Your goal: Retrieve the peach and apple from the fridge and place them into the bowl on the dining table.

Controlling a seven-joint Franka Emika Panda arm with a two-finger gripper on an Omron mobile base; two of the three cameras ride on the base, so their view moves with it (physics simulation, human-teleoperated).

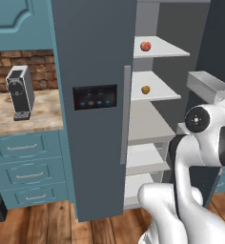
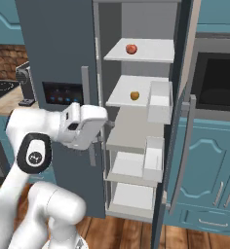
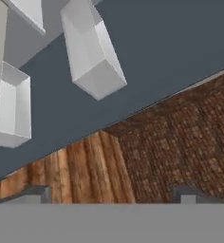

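The fridge [image 1: 93, 95] stands with its right door [image 2: 178, 121] swung open, so the opening step looks done. Both fruits sit inside, untouched. The redder one, probably the apple [image 1: 145, 46], rests on the top white shelf [image 1: 167, 47] near its left edge; in the right base view it lies at about 12 o'clock. The yellow-orange one, likely the peach [image 1: 145, 89], sits on the second shelf [image 1: 157, 93], directly below the first. Which fruit is which is a judgement from colour alone, since both are small.

The pincer [image 3: 114, 197] stands released, its two dark fingertips [image 3: 35, 193] wide apart with nothing between them. In the hand view it looks across the inside of the open door, past two white door bins [image 3: 92, 52], toward wooden floor and a brick wall. In the right base view the white hand sits at 9 o'clock, beside the closed left door's handle [image 2: 85, 82] and well apart from both fruits.

So nothing has been picked yet. Left to do, as I judge it: reach in for one fruit, carry it to the bowl on the dining table, then come back for the second. To the left, a coffee machine [image 1: 20, 93] stands on the marbled counter [image 1: 43, 116].
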